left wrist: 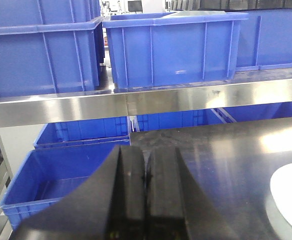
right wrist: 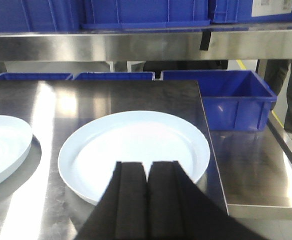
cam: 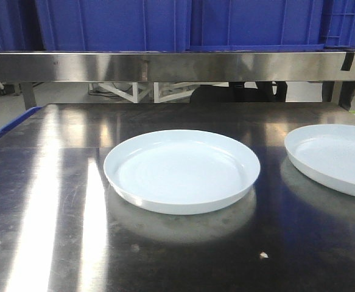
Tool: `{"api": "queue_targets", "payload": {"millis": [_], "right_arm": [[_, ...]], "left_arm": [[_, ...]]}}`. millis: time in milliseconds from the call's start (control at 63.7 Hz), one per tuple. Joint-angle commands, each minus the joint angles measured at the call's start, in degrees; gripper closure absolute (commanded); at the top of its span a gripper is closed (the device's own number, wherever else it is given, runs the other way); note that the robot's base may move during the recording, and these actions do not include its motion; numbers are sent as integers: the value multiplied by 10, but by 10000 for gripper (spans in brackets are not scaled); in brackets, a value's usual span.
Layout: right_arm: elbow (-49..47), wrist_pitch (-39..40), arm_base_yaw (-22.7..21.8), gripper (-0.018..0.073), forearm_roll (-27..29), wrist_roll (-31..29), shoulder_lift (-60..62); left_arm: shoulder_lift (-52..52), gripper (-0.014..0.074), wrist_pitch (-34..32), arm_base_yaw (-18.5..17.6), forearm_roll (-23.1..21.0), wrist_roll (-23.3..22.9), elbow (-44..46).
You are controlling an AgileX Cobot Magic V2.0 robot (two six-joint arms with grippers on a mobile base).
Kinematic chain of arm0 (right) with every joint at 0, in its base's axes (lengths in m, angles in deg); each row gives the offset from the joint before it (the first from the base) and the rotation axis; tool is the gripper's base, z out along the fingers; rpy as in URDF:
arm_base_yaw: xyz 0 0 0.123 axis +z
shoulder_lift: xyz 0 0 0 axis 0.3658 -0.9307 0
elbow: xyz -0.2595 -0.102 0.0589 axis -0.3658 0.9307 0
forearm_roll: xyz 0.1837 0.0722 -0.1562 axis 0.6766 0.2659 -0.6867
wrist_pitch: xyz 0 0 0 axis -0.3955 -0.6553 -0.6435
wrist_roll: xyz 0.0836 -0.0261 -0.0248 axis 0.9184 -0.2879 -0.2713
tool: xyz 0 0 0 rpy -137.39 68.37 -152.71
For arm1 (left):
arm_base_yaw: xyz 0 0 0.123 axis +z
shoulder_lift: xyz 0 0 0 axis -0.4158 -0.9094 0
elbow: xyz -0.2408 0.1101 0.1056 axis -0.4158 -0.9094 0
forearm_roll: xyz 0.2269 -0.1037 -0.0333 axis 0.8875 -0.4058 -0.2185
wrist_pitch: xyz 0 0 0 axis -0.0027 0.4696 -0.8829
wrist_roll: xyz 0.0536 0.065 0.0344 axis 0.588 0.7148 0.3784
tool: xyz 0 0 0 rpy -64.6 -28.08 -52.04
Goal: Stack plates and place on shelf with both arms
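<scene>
— Nearest to us is our right gripper (right wrist: 147, 170): its two black fingers are pressed flat together on nothing, and it hangs at the near rim of the right-hand plate (right wrist: 135, 145).

— And our left gripper (left wrist: 146, 157)?

— Pressed together and empty as well. It sits off to the left, with only a sliver of white plate at the right edge of its view.

— Where do the plates lie, then?

— Both are flat and face up on the steel tabletop (cam: 43, 213), side by side but apart, so they aren't stacked yet. The middle plate (cam: 182, 170) sits centrally and the right-hand one sits toward the table's right edge. We judge that this spacing gives each arm a plate of its own to reach.

— So we must spread the fingers before taking a rim. The rims are low and glossy, and we expect a slippery hold.

— Beyond the plates runs the front rail of the shelf (cam: 165, 66), with blue crates (cam: 116, 24) standing side by side on the tier above it.

— Those are out of our way, we think. That tier looks full wherever we can see it.

— More crates sit lower down: the left lower crates (left wrist: 60, 175) and one right lower crate (right wrist: 236, 100) past the table's edge.
</scene>
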Motion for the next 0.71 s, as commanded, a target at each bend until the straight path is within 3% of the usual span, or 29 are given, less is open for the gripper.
{"api": "queue_targets", "payload": {"millis": [0,204,424,690], "right_arm": [[-37,46,-4,504,-2,-1,-37],[-78,47,-4,504,-2,-1,-152],[-112,104,-4,504,-2,-1,-249],[-164,35,-4,504,-2,-1,-349]], "left_arm": [[-5,516,-48,0,-6,-8,17],[-5,516,-48,0,5,-6,17],[-5,516,-40,0,11,-6,17],[-5,516,-39,0,11,-6,16]]}}
